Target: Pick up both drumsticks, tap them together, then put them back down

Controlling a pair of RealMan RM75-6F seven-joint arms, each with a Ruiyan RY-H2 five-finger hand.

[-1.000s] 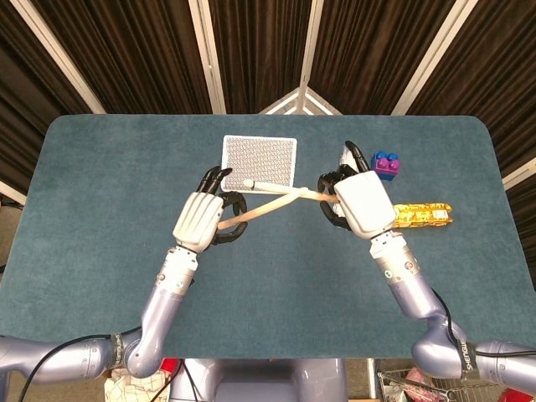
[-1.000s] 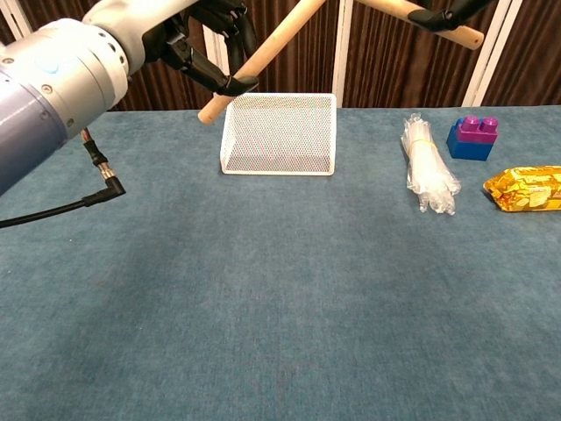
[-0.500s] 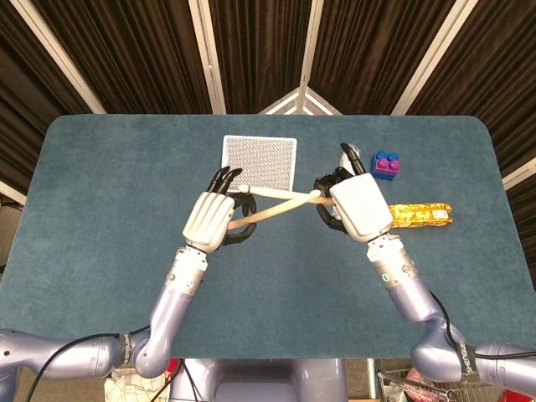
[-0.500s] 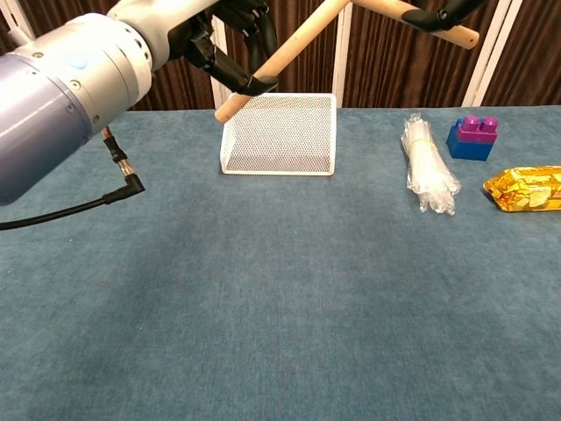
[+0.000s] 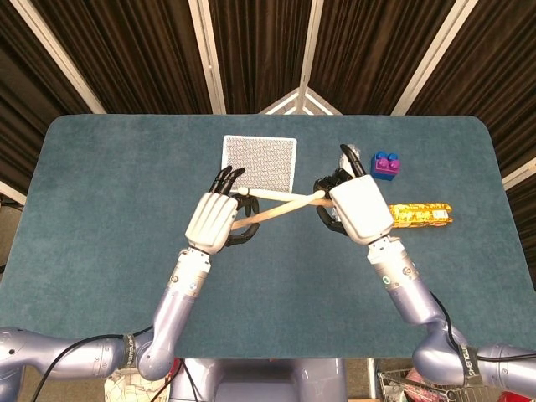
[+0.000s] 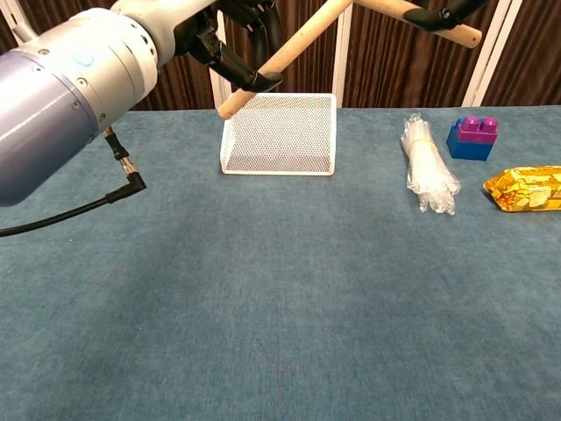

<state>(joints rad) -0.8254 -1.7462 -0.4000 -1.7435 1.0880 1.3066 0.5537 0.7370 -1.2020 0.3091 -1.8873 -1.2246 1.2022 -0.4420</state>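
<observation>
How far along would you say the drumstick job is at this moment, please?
Done: both sticks are off the table. The left hand holds one drumstick and the right hand holds the other drumstick. In hand: the two sticks cross in the air between the hands, at or near contact, so this looks like the tapping step. Left: setting both sticks back down on the table.

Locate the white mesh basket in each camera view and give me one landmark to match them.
Head view: the white mesh basket sits at upper centre of the table, just beyond the crossed drumsticks.
Chest view: the basket stands at upper centre-left, near the far table edge.
Shared landmark: the blue and purple toy brick, to the basket's right in both.
</observation>
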